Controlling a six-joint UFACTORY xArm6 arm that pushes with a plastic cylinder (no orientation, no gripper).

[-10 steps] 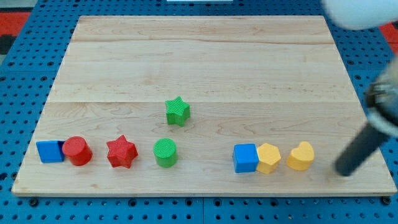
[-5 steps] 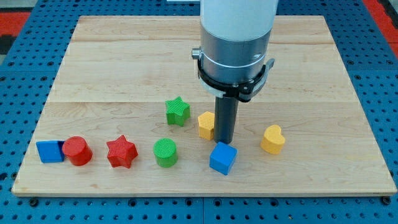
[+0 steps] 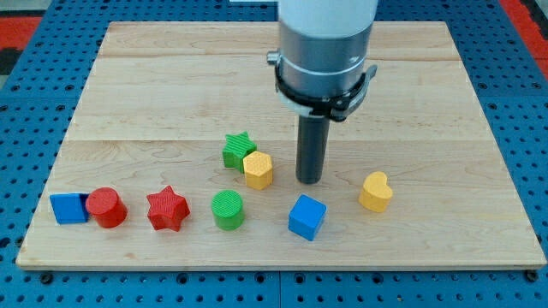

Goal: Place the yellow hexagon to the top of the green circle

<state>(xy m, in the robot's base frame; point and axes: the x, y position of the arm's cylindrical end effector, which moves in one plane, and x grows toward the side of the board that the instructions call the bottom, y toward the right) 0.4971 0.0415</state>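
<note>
The yellow hexagon lies near the board's middle, touching the green star at its upper left. The green circle sits below and slightly left of the hexagon, apart from it. My tip is on the board to the right of the yellow hexagon, with a clear gap between them, and above the blue cube.
A yellow heart lies right of my tip. A red star, a red cylinder and a blue triangle line the lower left. The wooden board ends close below the lower blocks.
The yellow hexagon has slid left, up against the green star, which shifted slightly up-left. My tip now stands apart from the hexagon, a little higher in the view.
</note>
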